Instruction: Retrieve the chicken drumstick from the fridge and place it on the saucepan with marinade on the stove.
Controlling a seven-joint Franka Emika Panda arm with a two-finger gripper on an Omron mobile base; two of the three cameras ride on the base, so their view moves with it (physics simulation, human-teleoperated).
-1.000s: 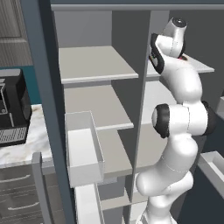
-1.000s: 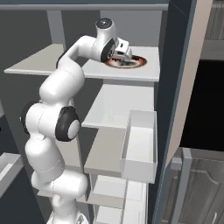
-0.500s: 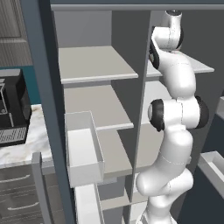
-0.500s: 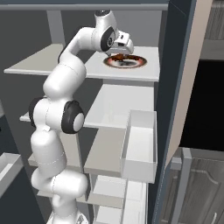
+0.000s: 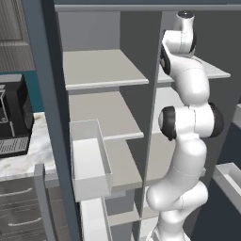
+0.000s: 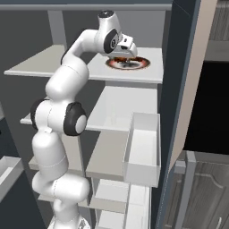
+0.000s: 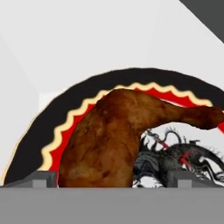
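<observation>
Brown meat: the chicken drumstick point(image 7: 109, 140) is lying on a plate point(image 7: 30, 144) with a black rim and red inner ring, thick end nearest the hand, thin bone end pointing right.
Jaws: standing fully released, the gripper point(image 7: 111, 178) is hovering with one dark tip on each side of the drumstick's thick end; whether they are touching it cannot be told, and nothing is being held.
Right base view: the gripper point(image 6: 127, 53) is hanging just above the plate point(image 6: 142, 64) on the top right shelf point(image 6: 152, 76) of the fridge point(image 6: 179, 67).
Left base view: the arm is hiding the plate; a black coffee machine point(image 5: 14, 113) is sitting on the marble worktop point(image 5: 28, 160) left of the fridge point(image 5: 47, 94).
</observation>
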